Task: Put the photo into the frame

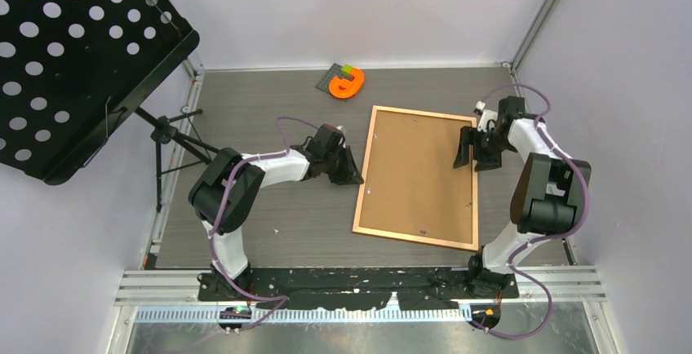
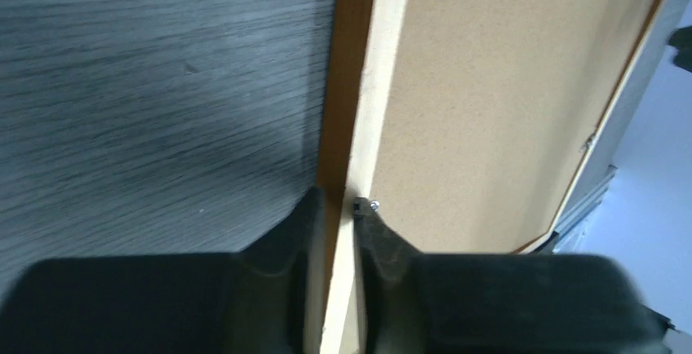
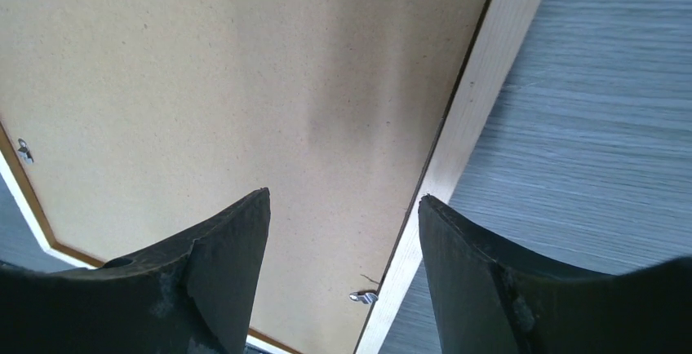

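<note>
Wooden frame [image 2: 379, 85] in left claw [image 2: 337, 203]

Frame [image 2: 349, 85] partly behind blurred fingers [image 2: 300, 236]

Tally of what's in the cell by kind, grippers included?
Grippers: 2, left gripper, right gripper
Frame: 1
Backing board: 1
Orange object: 1
Dark pad by it: 1
Music stand: 1
Total: 7

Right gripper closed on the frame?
No, in the right wrist view the right gripper has its jaws wide apart above the frame.
</note>
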`<state>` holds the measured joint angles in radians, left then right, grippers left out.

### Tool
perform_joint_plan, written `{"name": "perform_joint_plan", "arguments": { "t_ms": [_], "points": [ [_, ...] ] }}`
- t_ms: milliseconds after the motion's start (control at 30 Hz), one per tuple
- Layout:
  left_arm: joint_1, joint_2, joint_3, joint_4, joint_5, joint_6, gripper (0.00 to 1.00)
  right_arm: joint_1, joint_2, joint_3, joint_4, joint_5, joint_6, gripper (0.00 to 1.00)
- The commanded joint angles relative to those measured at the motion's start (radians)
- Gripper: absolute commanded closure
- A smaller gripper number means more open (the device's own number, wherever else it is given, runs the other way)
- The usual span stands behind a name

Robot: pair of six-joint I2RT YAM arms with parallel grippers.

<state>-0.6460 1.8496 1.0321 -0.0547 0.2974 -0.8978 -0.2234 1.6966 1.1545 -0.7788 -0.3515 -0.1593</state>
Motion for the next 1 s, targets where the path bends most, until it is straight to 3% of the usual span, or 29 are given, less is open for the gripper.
{"name": "perform_joint_plan", "arguments": {
  "t_ms": [0,167,233,333,533,967],
  "points": [
    [-0.011,-0.002,0.000,-0.093,-0.053,0.053,0.71,0.006,-0.095,-0.004,0.052,0.062,-0.028,0.27],
    [-0.009,-0.035,0.018,-0.116,-0.061,0.082,0.26,0.006,-0.130,-0.030,0.111,0.130,-0.046,0.29],
    [-0.009,-0.056,0.024,-0.130,-0.076,0.097,0.13,0.005,-0.130,-0.039,0.138,0.164,-0.053,0.29],
    [-0.008,-0.089,0.030,-0.145,-0.102,0.119,0.03,0.006,-0.109,-0.046,0.171,0.200,-0.056,0.30],
    [0.008,-0.178,0.029,-0.157,-0.149,0.163,0.00,0.006,-0.030,-0.047,0.235,0.217,-0.048,0.38],
    [0.076,-0.297,0.023,-0.177,-0.192,0.265,0.01,0.006,0.063,-0.071,0.280,0.219,-0.058,0.68]
  ]
}}
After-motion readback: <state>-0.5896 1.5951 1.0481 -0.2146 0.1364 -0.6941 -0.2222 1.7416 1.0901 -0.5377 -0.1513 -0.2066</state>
